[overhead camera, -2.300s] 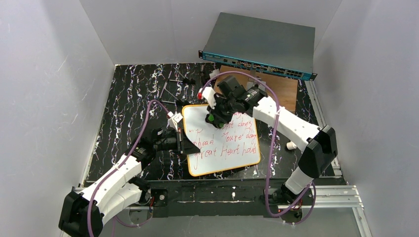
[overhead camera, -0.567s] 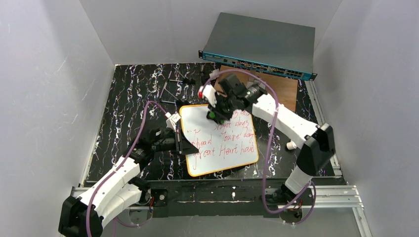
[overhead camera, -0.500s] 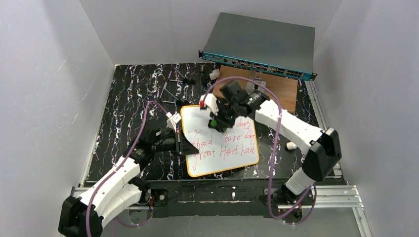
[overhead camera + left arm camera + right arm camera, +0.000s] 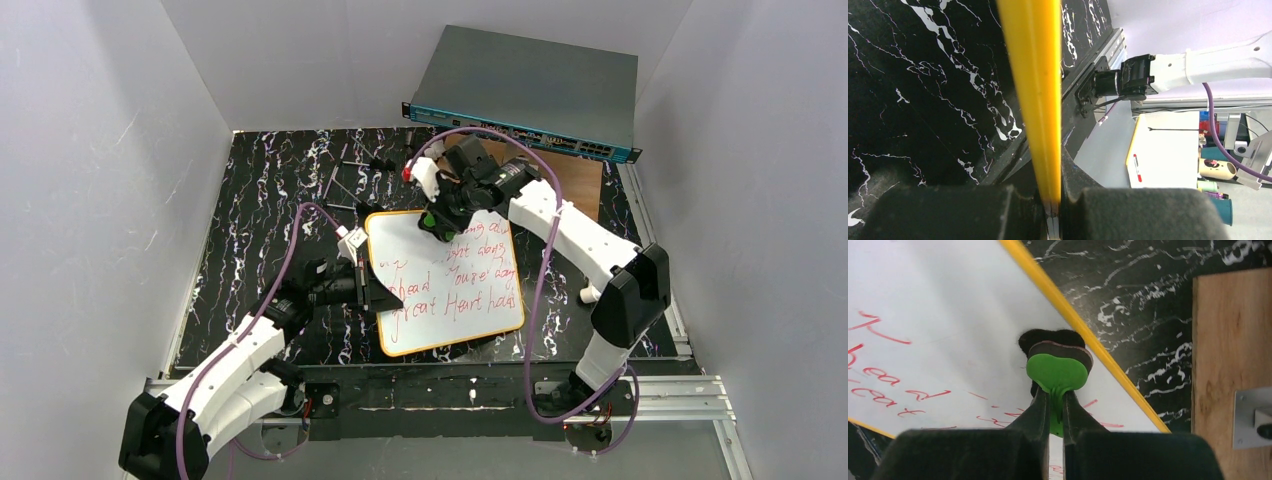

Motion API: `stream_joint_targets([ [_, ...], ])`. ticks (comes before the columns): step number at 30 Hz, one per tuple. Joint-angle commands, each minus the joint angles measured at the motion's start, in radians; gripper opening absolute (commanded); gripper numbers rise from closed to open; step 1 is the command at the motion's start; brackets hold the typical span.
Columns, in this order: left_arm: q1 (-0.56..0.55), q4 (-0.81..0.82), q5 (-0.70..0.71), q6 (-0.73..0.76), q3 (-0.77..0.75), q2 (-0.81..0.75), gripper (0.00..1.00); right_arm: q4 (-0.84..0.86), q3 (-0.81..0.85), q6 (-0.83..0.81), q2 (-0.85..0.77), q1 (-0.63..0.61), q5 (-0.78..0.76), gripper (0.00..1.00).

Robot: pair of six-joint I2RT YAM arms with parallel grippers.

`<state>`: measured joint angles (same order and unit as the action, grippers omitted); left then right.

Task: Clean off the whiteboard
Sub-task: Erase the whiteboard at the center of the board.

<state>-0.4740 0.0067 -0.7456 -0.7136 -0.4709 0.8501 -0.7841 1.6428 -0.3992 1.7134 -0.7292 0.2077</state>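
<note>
The whiteboard (image 4: 445, 283) is held up above the black marbled table, white with an orange-yellow frame and red handwriting on its right and lower parts; its upper left area is wiped white. My left gripper (image 4: 362, 288) is shut on the board's left edge, seen as a yellow strip (image 4: 1034, 90) between the pads. My right gripper (image 4: 437, 222) is shut on a green eraser (image 4: 1056, 372) with a dark felt pad, pressed on the board (image 4: 938, 315) near its far edge.
A brown wooden board (image 4: 575, 180) lies behind the whiteboard, under a grey network switch (image 4: 530, 90) at the back. Small dark tools (image 4: 365, 160) lie at the back left of the table. White walls stand on both sides.
</note>
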Motion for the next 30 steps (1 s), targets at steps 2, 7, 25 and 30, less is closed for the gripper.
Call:
stream_joint_targets([
  [2, -0.02, 0.141, -0.137, 0.099, -0.079, -0.008, 0.0, -0.063, -0.058, -0.142, -0.038, -0.134, 0.211, 0.01],
  [7, -0.02, 0.134, -0.129, 0.103, -0.072, -0.028, 0.0, 0.029, -0.219, -0.124, -0.106, -0.15, 0.115, 0.01],
  [25, -0.02, 0.156, -0.13, 0.091, -0.064, -0.037, 0.0, 0.053, -0.156, -0.053, -0.087, -0.08, 0.196, 0.01],
  [30, -0.02, 0.157, -0.135, 0.094, -0.058, -0.041, 0.0, 0.088, -0.274, -0.082, -0.138, -0.094, 0.142, 0.01],
])
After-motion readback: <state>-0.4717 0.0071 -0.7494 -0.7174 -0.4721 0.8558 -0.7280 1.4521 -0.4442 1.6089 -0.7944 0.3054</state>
